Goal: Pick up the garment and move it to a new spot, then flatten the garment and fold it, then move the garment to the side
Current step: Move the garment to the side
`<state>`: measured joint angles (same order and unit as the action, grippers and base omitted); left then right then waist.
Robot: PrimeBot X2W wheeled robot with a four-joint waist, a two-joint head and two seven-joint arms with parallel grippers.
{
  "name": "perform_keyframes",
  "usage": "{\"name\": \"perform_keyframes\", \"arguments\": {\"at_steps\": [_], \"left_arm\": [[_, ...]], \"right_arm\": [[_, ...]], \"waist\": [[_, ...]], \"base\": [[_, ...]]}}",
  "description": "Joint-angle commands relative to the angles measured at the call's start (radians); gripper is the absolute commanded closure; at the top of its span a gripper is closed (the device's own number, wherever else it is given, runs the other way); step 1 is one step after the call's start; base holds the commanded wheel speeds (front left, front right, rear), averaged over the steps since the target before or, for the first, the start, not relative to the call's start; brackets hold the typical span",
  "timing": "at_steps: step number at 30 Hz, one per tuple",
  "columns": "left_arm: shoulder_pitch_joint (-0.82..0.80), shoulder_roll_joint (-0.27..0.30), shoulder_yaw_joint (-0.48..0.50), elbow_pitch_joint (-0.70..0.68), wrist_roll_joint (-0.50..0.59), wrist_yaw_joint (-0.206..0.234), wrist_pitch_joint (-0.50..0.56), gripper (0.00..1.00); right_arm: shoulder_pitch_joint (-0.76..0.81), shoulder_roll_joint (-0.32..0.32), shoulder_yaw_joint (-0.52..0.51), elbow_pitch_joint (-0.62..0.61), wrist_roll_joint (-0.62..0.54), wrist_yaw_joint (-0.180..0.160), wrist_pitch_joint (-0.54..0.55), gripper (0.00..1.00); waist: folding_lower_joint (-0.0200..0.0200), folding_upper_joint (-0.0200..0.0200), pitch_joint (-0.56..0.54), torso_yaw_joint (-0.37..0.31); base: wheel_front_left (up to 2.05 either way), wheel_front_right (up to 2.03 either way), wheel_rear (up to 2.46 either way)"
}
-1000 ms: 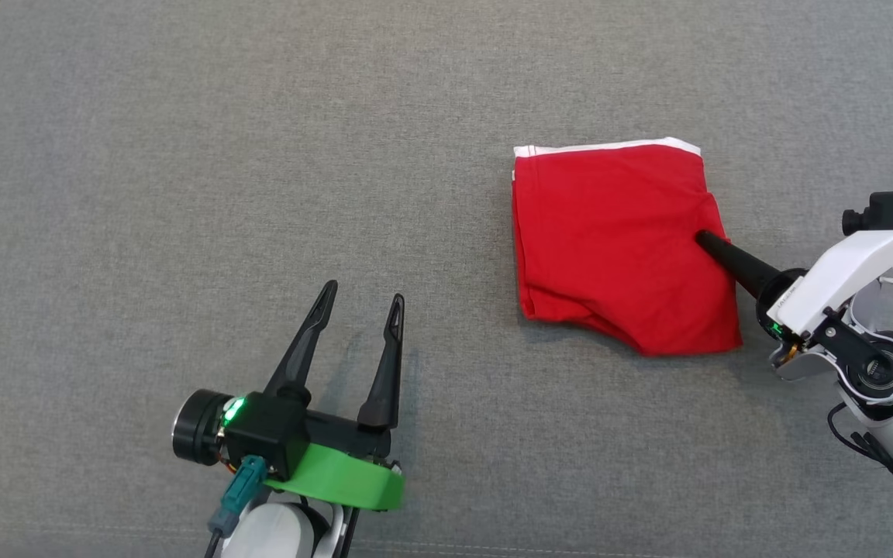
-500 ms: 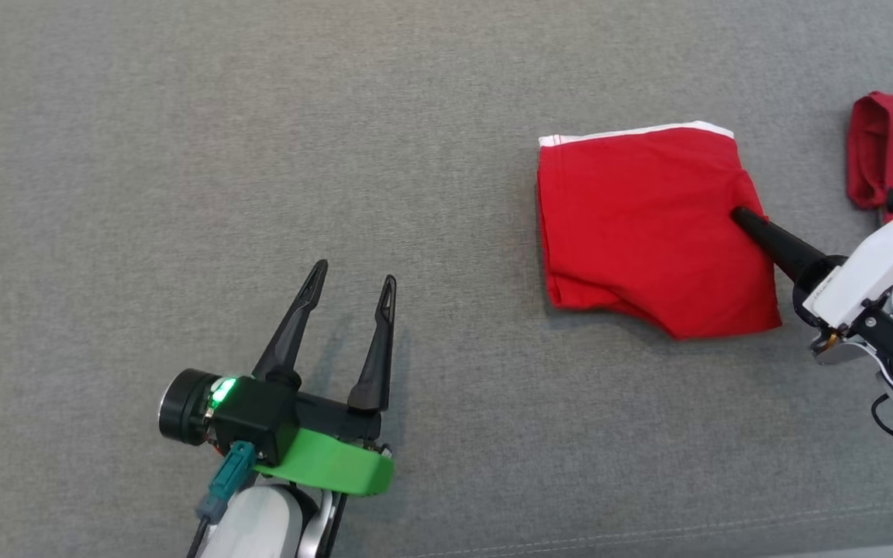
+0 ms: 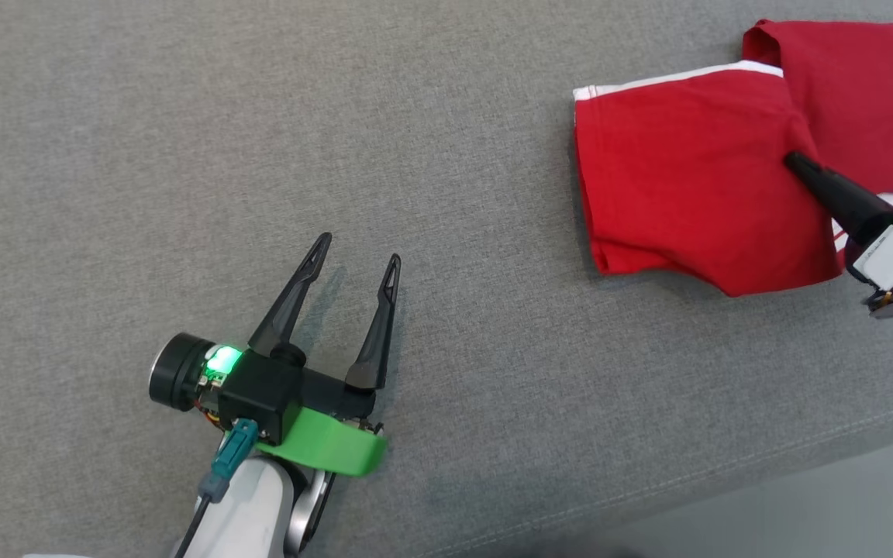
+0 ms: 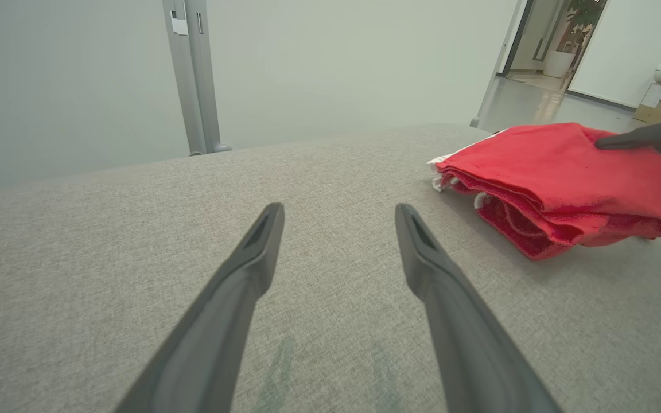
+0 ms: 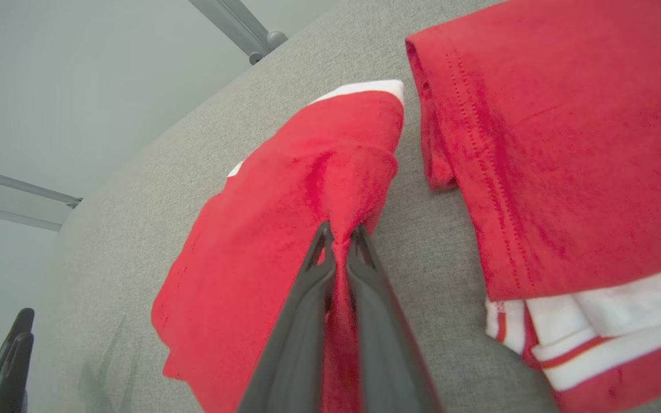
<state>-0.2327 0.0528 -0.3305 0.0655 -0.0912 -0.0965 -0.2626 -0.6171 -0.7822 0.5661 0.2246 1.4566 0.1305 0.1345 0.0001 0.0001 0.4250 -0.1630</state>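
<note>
One grey fabric surface (image 3: 183, 116) beneath garment (image 3: 687, 170)

The folded garment (image 3: 687, 201) is bright red with a thin white trim along one edge. The other shirt (image 3: 857, 93) is a deeper red, with black lettering and white panels striped in red. The bench (image 3: 446, 116) is a mottled grey weave. My jaws are black, and a green bracket (image 3: 330, 456) sits behind my left pair.

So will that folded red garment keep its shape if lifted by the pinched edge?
Probably not: the garment shows loose layers, so it would likely droop and unfold. The right gripper pinches one puckered edge, so layers may slip.
</note>
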Motion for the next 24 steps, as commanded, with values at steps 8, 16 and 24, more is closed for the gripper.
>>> {"name": "perform_keyframes", "arguments": {"at_steps": [8,16,24], "left_arm": [[-0.05,0.021,0.005,-0.006,0.023,-0.017,-0.002,0.0],[-0.052,0.019,0.003,-0.012,0.024,-0.026,-0.002,0.0],[-0.054,0.013,0.007,-0.013,0.011,-0.029,-0.002,0.0]], "right_arm": [[-0.086,-0.092,0.022,0.006,-0.039,0.0,-0.006,1.0],[-0.128,-0.205,0.063,0.038,-0.127,0.0,-0.043,1.0],[-0.192,-0.235,0.132,0.146,-0.258,0.0,-0.091,1.0]], "waist": [[-0.0001,-0.0001,0.096,-0.052],[-0.0001,-0.0001,0.111,-0.035],[-0.0001,-0.0001,0.115,-0.022]], "base": [[0.0,0.0,0.0],[0.0,0.0,0.0],[0.0,0.0,0.0]]}}
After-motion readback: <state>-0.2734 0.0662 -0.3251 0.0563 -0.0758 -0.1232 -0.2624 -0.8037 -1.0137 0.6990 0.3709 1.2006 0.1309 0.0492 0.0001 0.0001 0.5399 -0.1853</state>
